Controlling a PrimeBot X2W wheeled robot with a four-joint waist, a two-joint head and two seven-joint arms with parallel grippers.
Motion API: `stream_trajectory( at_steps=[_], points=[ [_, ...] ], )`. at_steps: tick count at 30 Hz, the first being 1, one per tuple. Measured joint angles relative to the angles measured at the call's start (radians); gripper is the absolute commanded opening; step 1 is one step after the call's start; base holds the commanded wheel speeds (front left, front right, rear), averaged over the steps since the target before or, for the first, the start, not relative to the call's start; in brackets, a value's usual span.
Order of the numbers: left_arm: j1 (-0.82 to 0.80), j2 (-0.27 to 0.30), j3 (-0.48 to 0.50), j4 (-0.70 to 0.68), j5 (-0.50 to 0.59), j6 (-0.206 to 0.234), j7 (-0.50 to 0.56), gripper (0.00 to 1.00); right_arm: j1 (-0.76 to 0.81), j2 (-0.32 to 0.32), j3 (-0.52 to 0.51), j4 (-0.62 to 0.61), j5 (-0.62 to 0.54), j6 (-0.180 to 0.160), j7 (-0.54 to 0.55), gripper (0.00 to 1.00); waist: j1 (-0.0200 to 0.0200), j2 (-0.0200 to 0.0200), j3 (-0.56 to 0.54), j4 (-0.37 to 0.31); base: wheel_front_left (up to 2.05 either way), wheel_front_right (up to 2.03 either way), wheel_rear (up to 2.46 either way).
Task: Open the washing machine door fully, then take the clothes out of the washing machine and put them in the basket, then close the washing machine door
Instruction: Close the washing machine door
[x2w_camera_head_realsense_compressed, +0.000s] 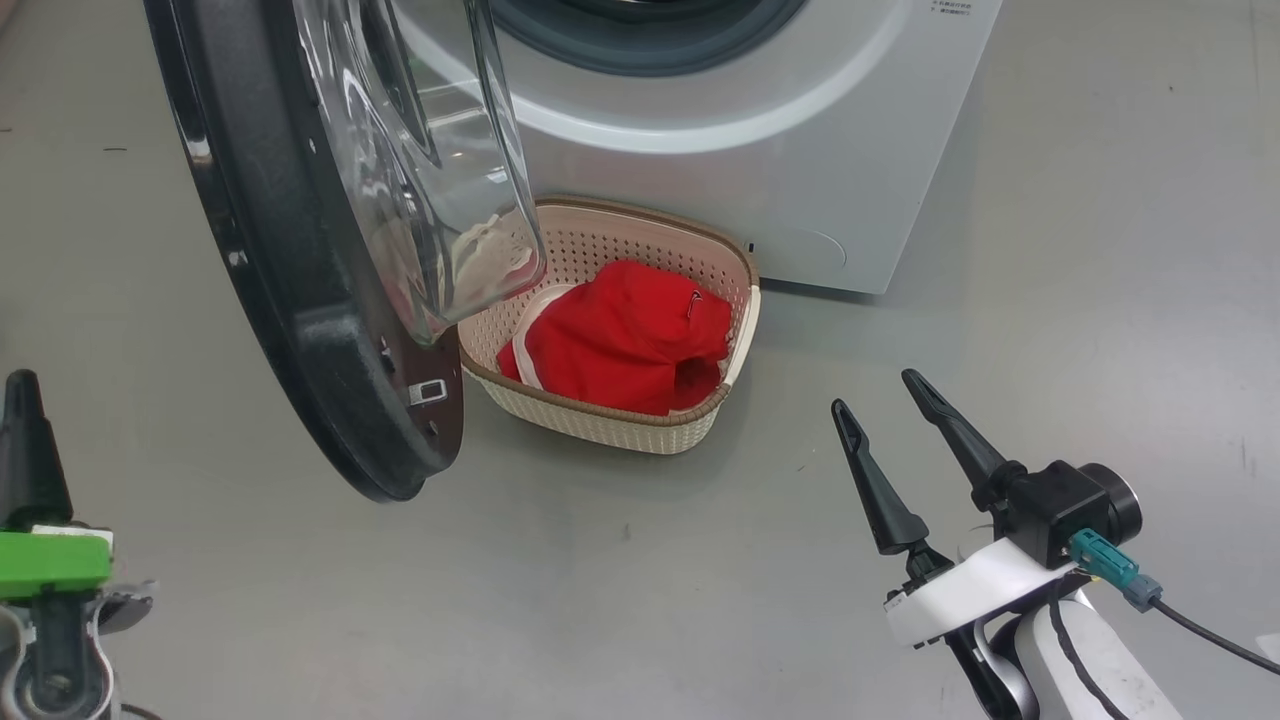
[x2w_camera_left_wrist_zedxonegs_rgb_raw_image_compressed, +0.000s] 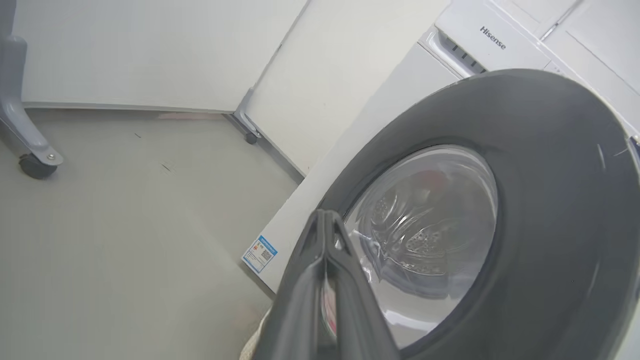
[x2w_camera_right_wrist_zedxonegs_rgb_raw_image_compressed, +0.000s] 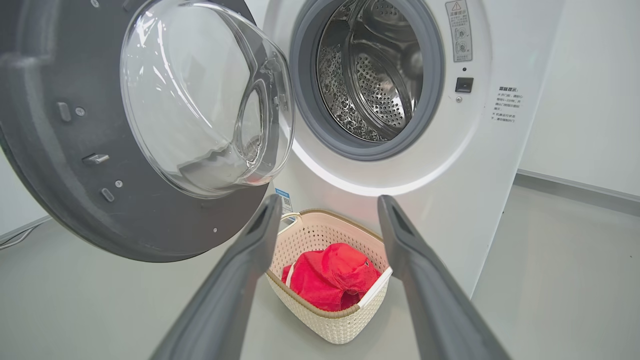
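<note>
The door hangs wide open, its glass bowl turned toward the washer, and that's your job now: swing it shut. The clothes sit red and bunched in the basket, which stands on the floor just in front of the washer, below the glass bowl. From the right wrist view the drum looks empty.

Your left gripper is pinched closed with nothing in it, out on the door's outer side. The left wrist view puts its tips over the black rim, though I can't tell if they touch. Use those closed fingers as a pusher: press on the rim's free edge, follow the arc, and push until the door clicks home. Watch the basket as the glass bowl sweeps over it.

Your right gripper is spread wide and empty, well apart from the basket. Leave it out of the swing.
</note>
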Motion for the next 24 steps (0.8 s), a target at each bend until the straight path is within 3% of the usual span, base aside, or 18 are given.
stream_trajectory(
  at_steps=[3, 5, 12, 19, 24],
  points=[
    [-0.032, -0.033, 0.052, 0.022, -0.153, 0.002, 0.084, 0.00, 0.000, 0.000, 0.000, 0.000, 0.000, 0.000, 0.000, 1.00, 0.0000, 0.0000, 0.004, -0.002, 0.00, 0.00, 0.00],
    [-0.043, -0.040, 0.067, 0.022, -0.188, 0.013, 0.098, 0.00, 0.000, 0.000, 0.000, 0.000, 0.000, 0.000, 0.000, 1.00, 0.0000, 0.0000, 0.004, -0.002, 0.00, 0.00, 0.00],
    [-0.112, -0.100, 0.133, 0.069, -0.461, 0.125, 0.271, 0.00, 0.000, 0.000, 0.000, 0.000, 0.000, 0.000, 0.000, 1.00, 0.0000, 0.0000, 0.009, -0.006, 0.00, 0.00, 0.00],
    [-0.113, -0.098, 0.093, 0.081, -0.595, 0.221, 0.491, 0.00, 0.000, 0.000, 0.000, 0.000, 0.000, 0.000, 0.000, 1.00, 0.0000, 0.0000, 0.010, -0.013, 0.00, 0.00, 0.00],
    [-0.114, -0.097, 0.118, 0.068, -0.690, 0.238, 0.573, 0.00, 0.000, 0.000, 0.000, 0.002, 0.000, 0.000, 0.000, 1.00, 0.0000, 0.0000, 0.009, -0.016, 0.00, 0.00, 0.00]
  ],
)
